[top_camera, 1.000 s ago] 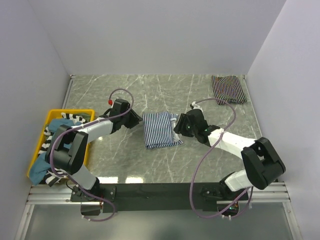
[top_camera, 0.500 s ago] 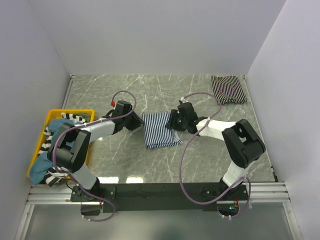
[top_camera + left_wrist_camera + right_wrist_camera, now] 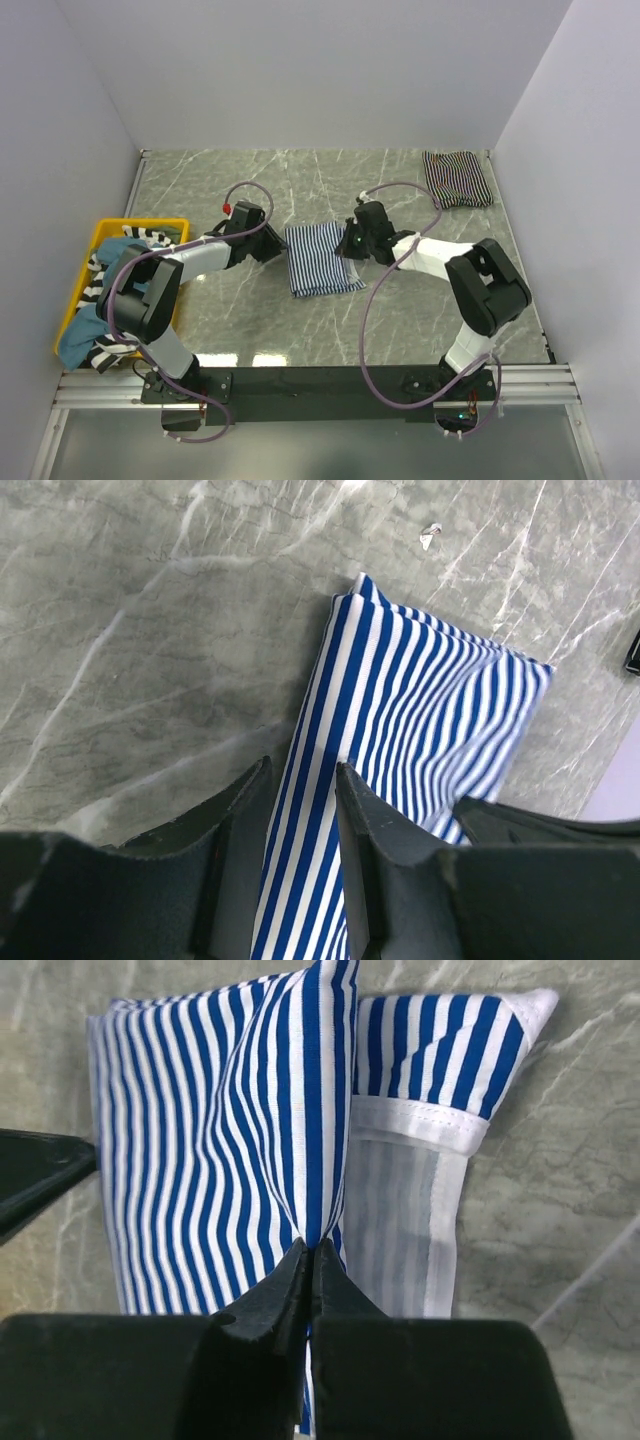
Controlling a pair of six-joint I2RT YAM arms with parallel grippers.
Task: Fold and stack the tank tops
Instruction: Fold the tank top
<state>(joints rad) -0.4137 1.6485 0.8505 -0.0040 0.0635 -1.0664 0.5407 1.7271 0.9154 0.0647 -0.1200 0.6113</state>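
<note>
blue-and-white tank top (image 3: 320,260), folded into a narrow rectangle, lies flat near the middle of the grey marbled table (image 3: 420,310), between the two arms. right gripper (image 3: 347,243) is at the top's right edge. in the right wrist view its jaws are pressed together on a raised ridge of the striped cloth, which stands up in a peak from the fingertips while the rest of the top lies on the table. beside that ridge, to the right in the same view, a layer with white trim (image 3: 420,1125) and a paler, thinner panel is exposed. left gripper (image 3: 272,245) is at the top's left edge. in the left wrist view its fingers stand apart, one over bare table and one over the stripes, with the folded long edge of the cloth in the gap between them; whether the tips touch the cloth cannot be told. dark-striped tank top (image 3: 458,178), folded, lies at the far right corner of the table, well apart from both grippers. yellow bin (image 3: 140,224) stands at the left edge of the table, beside the left arm. it holds a loose heap, with a black-and-white striped garment (image 3: 150,238) towards its far end and plain blue cloth (image 3: 78,338) at its near end. purple cables (image 3: 380,330) loop from each arm's base to its wrist.
</note>
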